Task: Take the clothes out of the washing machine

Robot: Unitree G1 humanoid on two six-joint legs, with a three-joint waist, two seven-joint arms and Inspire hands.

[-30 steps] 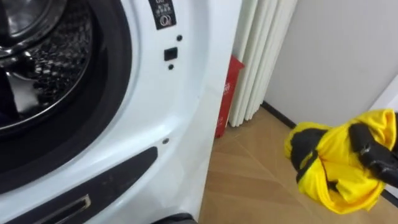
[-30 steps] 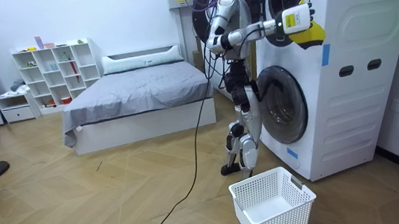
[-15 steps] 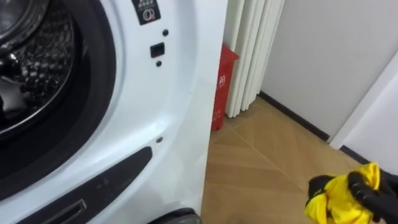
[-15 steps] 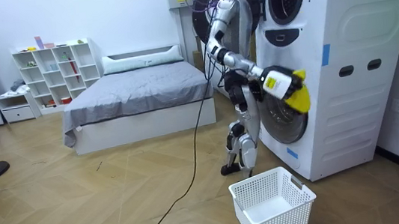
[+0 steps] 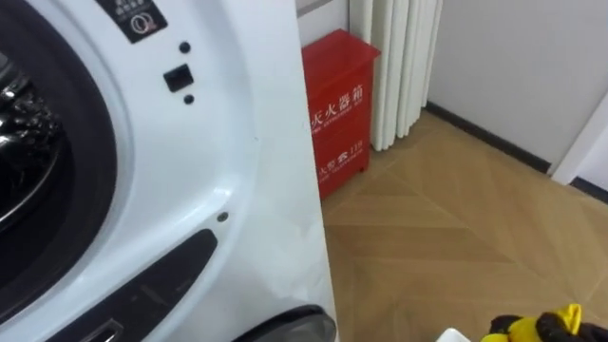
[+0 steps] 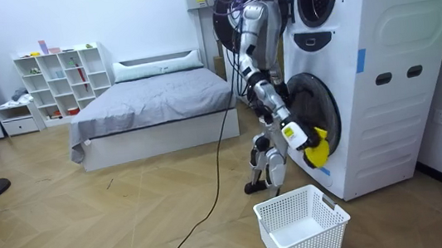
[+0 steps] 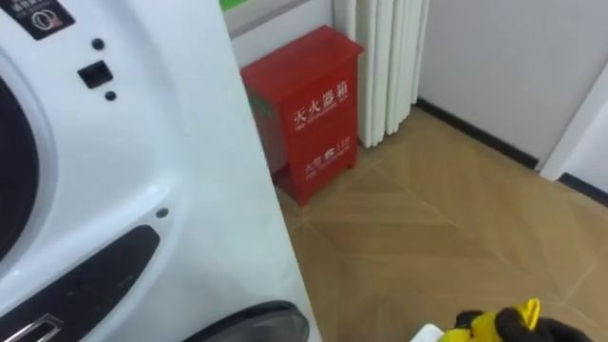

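Observation:
My right hand (image 6: 305, 140) is shut on a bunched yellow garment (image 6: 318, 151) with dark trim. It hangs low in front of the lower washing machine's door (image 6: 313, 113), above the white laundry basket (image 6: 303, 225) on the floor. In the eye views the yellow garment (image 5: 535, 328) (image 7: 496, 326) peeks in at the bottom edge with dark fingers (image 5: 554, 327) round it. The upper machine's dark drum opening (image 5: 33, 180) lies at the far left. I stand upright facing the stacked machines.
A red box (image 5: 338, 122) stands on the wooden floor beside the machine's white side panel (image 5: 256, 190), with white curtains (image 5: 399, 66) behind it. A bed (image 6: 152, 107) and white shelves (image 6: 61, 79) are on the room view's left.
My right arm has swung down from shoulder height to about knee height, carrying the yellow garment to just above the basket. The eye views have shifted right.

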